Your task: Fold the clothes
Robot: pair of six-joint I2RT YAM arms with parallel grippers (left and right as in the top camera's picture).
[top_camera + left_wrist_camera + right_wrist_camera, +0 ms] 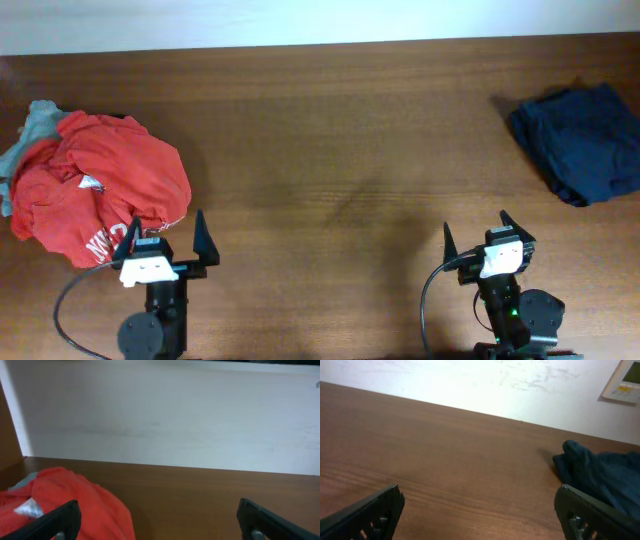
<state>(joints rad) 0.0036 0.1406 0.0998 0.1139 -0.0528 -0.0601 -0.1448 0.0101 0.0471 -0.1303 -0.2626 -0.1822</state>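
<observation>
Overhead, L to R.

Item 1: grey garment, far left of table, mostly buried under item 2.

Item 2: red shirt, crumpled heap, front-left. White lettering on lower fold, partly covered by left gripper, unreadable. Small white tag, text too small to read.

Item 3: left gripper, jaws spread wide, nothing between them. One finger overlaps the shirt's edge; contact unclear. Left wrist view: shirt cut off at frame bottom-left.

Item 4: right gripper, jaws apart, empty, over bare wood.

Item 5: navy garment, bunched, far right, cut by frame edge, well apart from both grippers.

Right wrist view: wall panel, top right, cropped, markings illegible.
</observation>
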